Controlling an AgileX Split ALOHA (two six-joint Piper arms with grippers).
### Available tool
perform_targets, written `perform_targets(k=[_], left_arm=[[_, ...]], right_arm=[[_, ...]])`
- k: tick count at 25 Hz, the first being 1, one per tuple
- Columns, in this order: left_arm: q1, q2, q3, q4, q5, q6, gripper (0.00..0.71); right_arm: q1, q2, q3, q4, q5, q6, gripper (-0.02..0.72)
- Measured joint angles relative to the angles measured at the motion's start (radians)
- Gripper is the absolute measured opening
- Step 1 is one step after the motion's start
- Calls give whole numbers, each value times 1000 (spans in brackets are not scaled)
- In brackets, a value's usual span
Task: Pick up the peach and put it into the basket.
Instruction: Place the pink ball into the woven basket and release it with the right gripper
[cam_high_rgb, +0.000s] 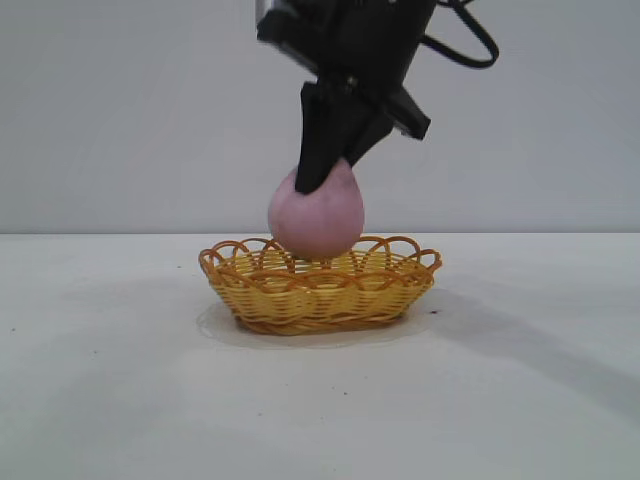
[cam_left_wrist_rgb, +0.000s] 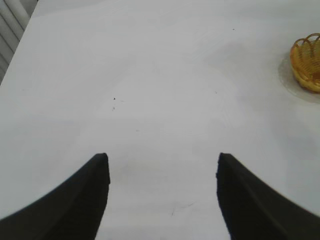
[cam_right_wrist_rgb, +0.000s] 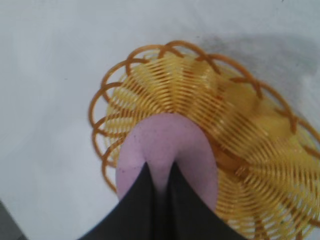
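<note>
The pink-mauve peach hangs over the yellow wicker basket, its underside at about rim height. My right gripper comes down from above and is shut on the peach's pointed top. In the right wrist view the black fingers pinch the peach over the near-left part of the basket. My left gripper is open and empty over bare table, far from the basket, which shows only at the edge of its view.
The basket stands mid-table on a white tabletop, in front of a plain grey wall. The right arm's cable loops beside the wrist. Window blinds show at the left wrist view's corner.
</note>
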Motion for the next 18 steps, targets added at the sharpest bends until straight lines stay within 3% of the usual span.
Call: perform_targets(k=[2,3,4,10,18], left_arm=[[0,0,0,0,0,0,410],[0,0,0,0,0,0,410],[0,0,0,0,0,0,410],[0,0,0,0,0,0,410],[0,0,0,0,0,0,410]], right_arm=[[0,15,0,-8,-6,0,0],[0,19,0,-10,-7,0,65],[0,24,0,-12,-7,0,65],[0,26,0,-19,-7,0,261],[0,26,0,-19,24,0,258]])
